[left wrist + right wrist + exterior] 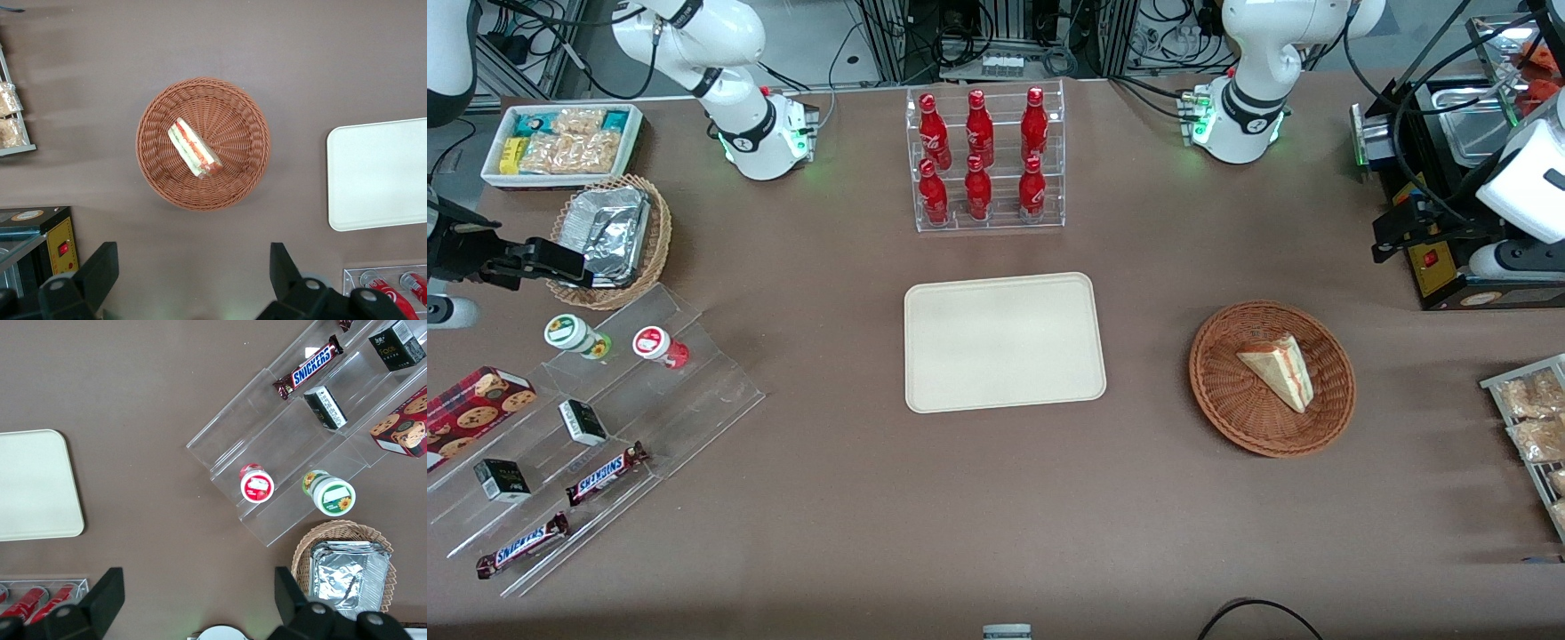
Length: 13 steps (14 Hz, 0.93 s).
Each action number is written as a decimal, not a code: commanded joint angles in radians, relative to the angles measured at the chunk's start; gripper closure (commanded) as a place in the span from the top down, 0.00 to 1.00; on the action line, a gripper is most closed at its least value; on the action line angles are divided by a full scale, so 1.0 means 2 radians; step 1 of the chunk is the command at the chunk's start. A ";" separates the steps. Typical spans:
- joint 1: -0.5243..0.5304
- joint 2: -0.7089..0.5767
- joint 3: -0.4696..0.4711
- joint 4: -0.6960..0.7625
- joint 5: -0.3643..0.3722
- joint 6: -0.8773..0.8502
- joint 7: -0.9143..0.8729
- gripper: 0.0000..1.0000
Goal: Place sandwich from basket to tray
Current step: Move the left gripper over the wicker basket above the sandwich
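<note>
The sandwich [1280,367], a pale bread wedge with red and green filling, lies in the round reddish-brown wicker basket [1227,391] toward the working arm's end of the table. The wrist view looks straight down on the sandwich [194,148] lying across the middle of the basket [243,113]. The cream tray [1003,341] sits bare at the table's middle, and its rounded end [377,175] shows beside the basket. My left gripper [1392,233] hangs high above the table, farther from the front camera than the basket. Seen from the wrist, the gripper [193,257] is open and holds nothing.
A clear rack of red bottles [985,160] stands farther back than the tray. A black appliance [1449,258] sits close under the working arm. Wire shelves of snack packets [1534,418] lie at the table's edge by the basket. Toward the parked arm are acrylic steps with snacks [596,444].
</note>
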 commanded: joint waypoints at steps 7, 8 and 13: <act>0.004 -0.005 -0.001 -0.084 0.014 0.049 -0.019 1.00; 0.004 -0.008 -0.002 -0.111 0.013 0.071 -0.039 1.00; -0.006 -0.007 -0.004 -0.236 0.008 0.212 -0.148 1.00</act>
